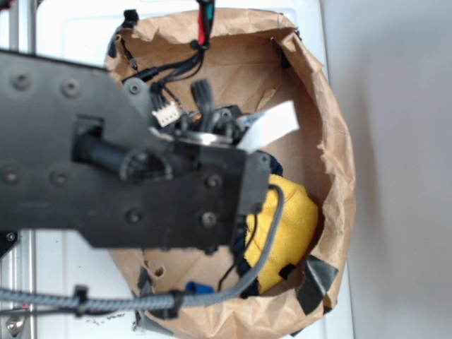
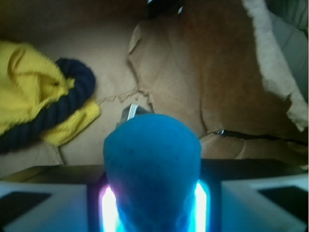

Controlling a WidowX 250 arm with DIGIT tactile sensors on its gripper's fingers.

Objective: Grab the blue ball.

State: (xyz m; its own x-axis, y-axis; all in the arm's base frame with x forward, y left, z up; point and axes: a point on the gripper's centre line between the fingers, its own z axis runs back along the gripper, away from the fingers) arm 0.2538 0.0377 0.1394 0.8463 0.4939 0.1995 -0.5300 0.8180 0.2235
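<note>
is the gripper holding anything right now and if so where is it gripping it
Yes: the gripper holds the blue ball, pinched on its two opposite sides between the fingers, seen in the wrist view.

Lab-like test rig: metal frame rails (image 1: 14, 28), taped paper bag (image 1: 332, 162)

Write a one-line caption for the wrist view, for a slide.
Gripper shut on the blue ball above the paper bag, with yellow cloth and navy rope at left.

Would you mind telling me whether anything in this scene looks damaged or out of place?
The brown paper lining is torn, with a ragged flap lifting beside the blue ball held in the claw. The dark rope lies tangled in the yellow cloth.
</note>
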